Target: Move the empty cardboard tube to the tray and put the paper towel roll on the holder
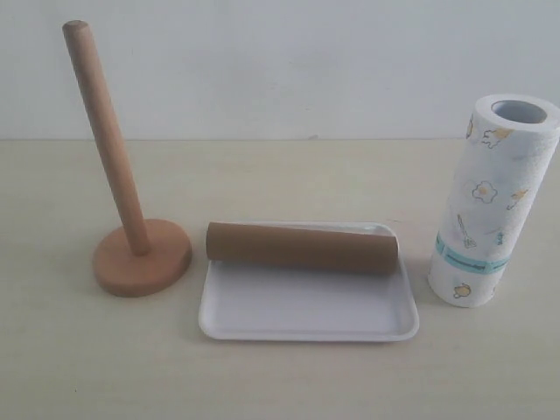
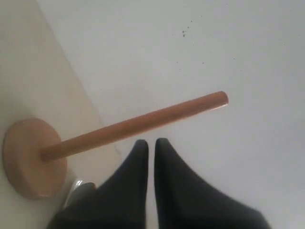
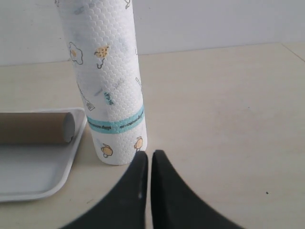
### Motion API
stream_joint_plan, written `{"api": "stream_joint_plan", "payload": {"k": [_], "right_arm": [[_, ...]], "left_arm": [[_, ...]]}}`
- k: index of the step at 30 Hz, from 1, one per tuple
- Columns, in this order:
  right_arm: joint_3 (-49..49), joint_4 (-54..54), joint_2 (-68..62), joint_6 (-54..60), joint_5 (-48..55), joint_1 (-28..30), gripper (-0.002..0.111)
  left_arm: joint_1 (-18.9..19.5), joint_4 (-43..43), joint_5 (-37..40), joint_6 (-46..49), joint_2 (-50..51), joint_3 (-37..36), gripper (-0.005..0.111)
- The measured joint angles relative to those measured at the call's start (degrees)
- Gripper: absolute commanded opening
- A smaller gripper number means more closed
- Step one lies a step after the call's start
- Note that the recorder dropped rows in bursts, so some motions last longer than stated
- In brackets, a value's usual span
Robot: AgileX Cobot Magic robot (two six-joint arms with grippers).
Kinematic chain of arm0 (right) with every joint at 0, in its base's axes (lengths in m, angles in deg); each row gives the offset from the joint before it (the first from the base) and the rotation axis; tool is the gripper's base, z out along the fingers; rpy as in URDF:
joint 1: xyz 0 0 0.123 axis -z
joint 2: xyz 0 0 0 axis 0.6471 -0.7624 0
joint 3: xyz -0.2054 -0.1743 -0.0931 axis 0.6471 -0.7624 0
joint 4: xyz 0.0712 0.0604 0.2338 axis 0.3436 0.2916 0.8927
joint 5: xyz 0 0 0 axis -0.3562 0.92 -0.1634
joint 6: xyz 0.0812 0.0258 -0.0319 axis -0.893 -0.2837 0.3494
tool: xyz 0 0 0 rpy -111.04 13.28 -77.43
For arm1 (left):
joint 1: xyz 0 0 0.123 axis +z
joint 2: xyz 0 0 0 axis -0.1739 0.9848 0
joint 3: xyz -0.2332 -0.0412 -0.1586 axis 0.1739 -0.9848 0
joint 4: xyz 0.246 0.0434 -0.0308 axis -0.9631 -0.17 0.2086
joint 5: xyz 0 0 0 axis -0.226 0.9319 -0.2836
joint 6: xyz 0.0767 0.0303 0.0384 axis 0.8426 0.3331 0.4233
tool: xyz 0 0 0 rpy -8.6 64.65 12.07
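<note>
OK, step 1 of 2 looks done: the empty cardboard tube (image 1: 302, 248) lies on its side in the tray (image 1: 306, 315), along the far rim. Step 2 isn't begun, I'd say. The paper towel roll (image 1: 490, 201) stands upright on the table (image 1: 289, 376) just right of the tray, and the holder (image 1: 143, 261) sits left of the tray w/ its post (image 1: 105, 131) bare. My left gripper (image 2: 151, 143) is pinched closed, empty, looking at the post. Right gripper (image 3: 148, 155) is closed too, nothing in it, tips well back from the roll. Approx. halfway thru; the roll is what's left.
</note>
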Motion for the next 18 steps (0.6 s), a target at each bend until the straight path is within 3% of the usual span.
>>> {"api": "stream_joint_plan", "payload": {"k": [11, 18], "right_arm": [[0.0, 0.0, 0.0, 0.0, 0.0, 0.0, 0.003], [0.0, 0.0, 0.0, 0.0, 0.0, 0.0, 0.003]], "left_arm": [[0.59, 0.0, -0.7, 1.77, -6.48, -1.08, 0.004], [1.6, -5.81, -1.09, 14.96, -6.48, -1.08, 0.004]]}}
